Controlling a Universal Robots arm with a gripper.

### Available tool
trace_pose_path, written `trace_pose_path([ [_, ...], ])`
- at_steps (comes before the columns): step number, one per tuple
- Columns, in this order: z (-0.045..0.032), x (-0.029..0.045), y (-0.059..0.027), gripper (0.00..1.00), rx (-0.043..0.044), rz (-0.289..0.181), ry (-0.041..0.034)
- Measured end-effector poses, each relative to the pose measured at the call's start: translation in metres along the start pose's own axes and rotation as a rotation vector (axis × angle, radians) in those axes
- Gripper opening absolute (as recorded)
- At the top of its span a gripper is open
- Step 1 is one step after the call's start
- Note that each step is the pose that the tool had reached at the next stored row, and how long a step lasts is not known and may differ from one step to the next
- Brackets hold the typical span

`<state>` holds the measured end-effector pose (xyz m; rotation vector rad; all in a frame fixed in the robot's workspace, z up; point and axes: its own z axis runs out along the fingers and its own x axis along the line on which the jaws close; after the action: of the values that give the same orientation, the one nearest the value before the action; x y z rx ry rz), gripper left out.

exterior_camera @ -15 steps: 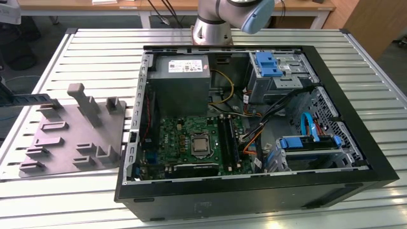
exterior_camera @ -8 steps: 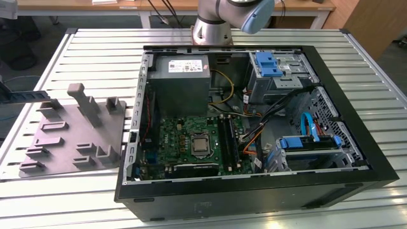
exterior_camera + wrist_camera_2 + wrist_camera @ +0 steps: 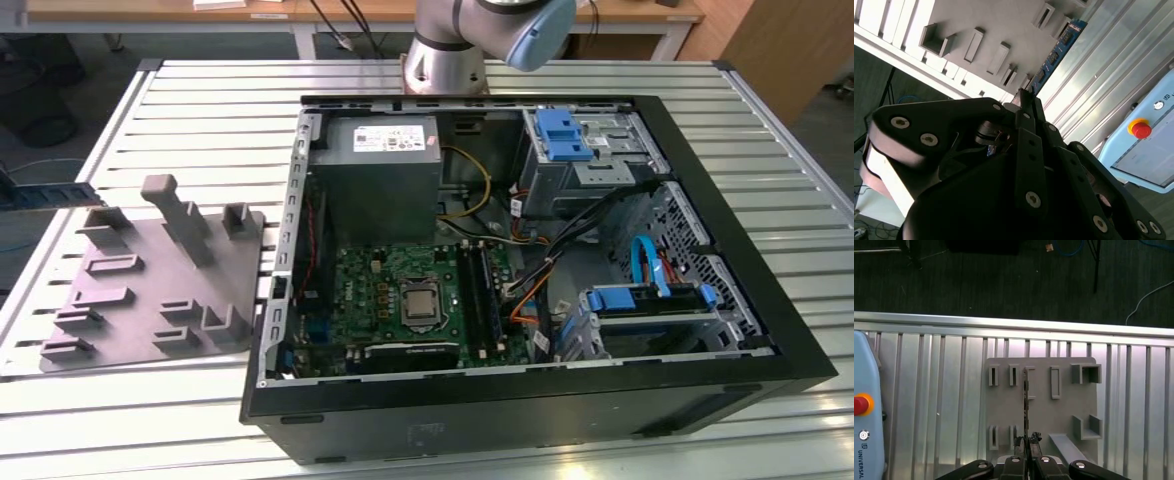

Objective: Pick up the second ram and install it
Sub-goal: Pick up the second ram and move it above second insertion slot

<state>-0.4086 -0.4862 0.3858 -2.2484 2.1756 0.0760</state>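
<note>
I have the gripper (image 3: 1026,441) closed tight on the second ram (image 3: 1026,400), the two dark fingers pinching one end of the stick with no gap showing between them and the board. In the first wrist view the stick is edge-on, a thin dark line running out from the fingertips across the grey fixture tray (image 3: 1054,415) and lining up with one of the narrow slots in its far row; from this angle I cannot tell whether it touches the tray. In the second wrist view the gripper (image 3: 1026,100) holds the same stick (image 3: 1056,52) flat-on, a blue board with dark chips, reaching past the tray's upright pockets (image 3: 974,42) over the slatted metal table (image 3: 1114,60). A pale blue pendant (image 3: 1149,145) with a red button (image 3: 1140,129) lies on the table beside it. In the exterior view the ram (image 3: 64,192) sits at the exterior view's left edge, just beyond the tray (image 3: 134,300), well apart from the open computer case (image 3: 534,410) and its green motherboard (image 3: 387,290)
</note>
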Motion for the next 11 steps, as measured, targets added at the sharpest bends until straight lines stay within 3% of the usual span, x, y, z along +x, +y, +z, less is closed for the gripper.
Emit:
trace_pose_path([
  [11,-0.0002,0.0002,-0.0016,0.14,-0.0001,0.000,-0.0020],
])
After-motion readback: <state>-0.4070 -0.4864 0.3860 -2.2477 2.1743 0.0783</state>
